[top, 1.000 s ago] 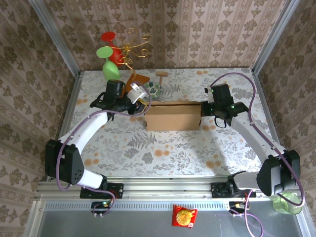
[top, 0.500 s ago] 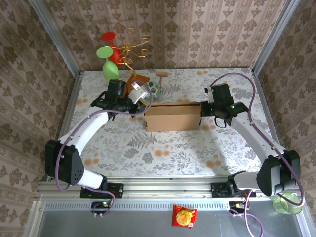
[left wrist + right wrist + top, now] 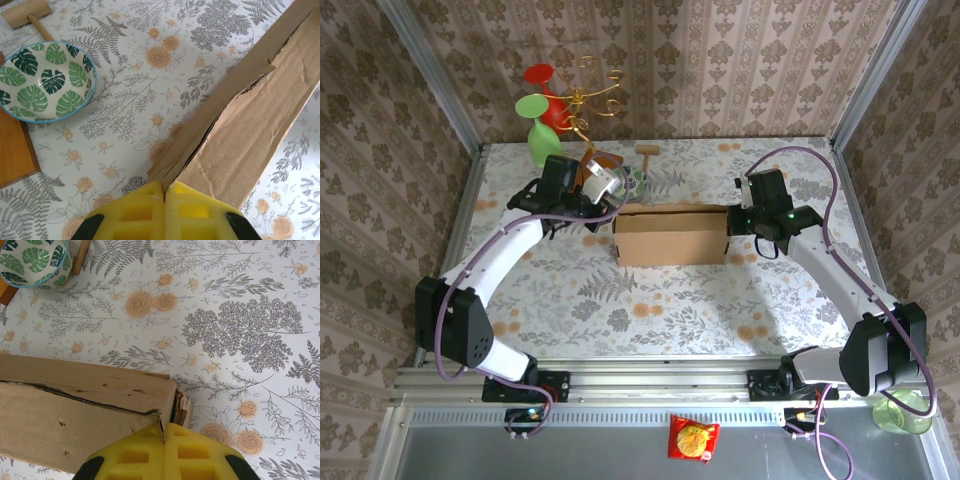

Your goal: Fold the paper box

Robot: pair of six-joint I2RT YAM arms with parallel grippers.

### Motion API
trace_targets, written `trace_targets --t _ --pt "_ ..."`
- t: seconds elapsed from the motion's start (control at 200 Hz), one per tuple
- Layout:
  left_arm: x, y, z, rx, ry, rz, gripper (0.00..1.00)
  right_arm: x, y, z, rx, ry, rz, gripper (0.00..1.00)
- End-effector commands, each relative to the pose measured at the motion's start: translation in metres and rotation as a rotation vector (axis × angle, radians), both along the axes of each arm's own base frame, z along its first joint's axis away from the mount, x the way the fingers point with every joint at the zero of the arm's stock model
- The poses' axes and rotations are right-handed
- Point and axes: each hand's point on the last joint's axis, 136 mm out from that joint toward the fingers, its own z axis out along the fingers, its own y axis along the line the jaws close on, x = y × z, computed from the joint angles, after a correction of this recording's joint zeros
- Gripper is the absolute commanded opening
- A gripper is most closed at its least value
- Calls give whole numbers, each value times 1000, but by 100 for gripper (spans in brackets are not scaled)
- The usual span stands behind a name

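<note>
The paper box (image 3: pixel 670 238) is a tan cardboard box lying mid-table, long side left to right. My left gripper (image 3: pixel 616 210) is at its far left corner. In the left wrist view the yellow fingers (image 3: pixel 130 212) are pressed together and a thin cardboard edge of the box (image 3: pixel 260 115) runs into their seam (image 3: pixel 165 186). My right gripper (image 3: pixel 730 222) is at the far right corner. It is shut (image 3: pixel 164 432), with the box's end wall (image 3: pixel 65 415) pinched at the seam. Creases and a dark gap run along the box's top edge.
A leaf-patterned bowl (image 3: pixel 633 180) (image 3: pixel 42 82) sits just behind the box's left end, beside a reddish wooden board (image 3: pixel 600 162) and a small wooden mallet (image 3: pixel 647 150). Green and red vases (image 3: pixel 545 120) and a gold wire stand (image 3: pixel 595 95) stand at the back left.
My left gripper has closed onto the box's left corner, and its wrist has shifted slightly towards the back. The right arm and the box have stayed put.
</note>
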Motion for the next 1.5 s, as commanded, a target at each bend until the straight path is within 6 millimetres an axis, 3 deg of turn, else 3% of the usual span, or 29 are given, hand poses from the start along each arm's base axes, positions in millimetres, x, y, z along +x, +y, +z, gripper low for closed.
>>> trace_targets --t 0.0,0.32,1.495 --pt "-9 -13 -6 -42 104 55 0 -13 2 -17 -10 93 11 0" --pt "-5 -18 -3 -154 143 207 0 -13 2 -17 -3 94 8 0" --pt "-31 -14 -48 -207 185 303 0 -18 2 -22 -14 6 42 0"
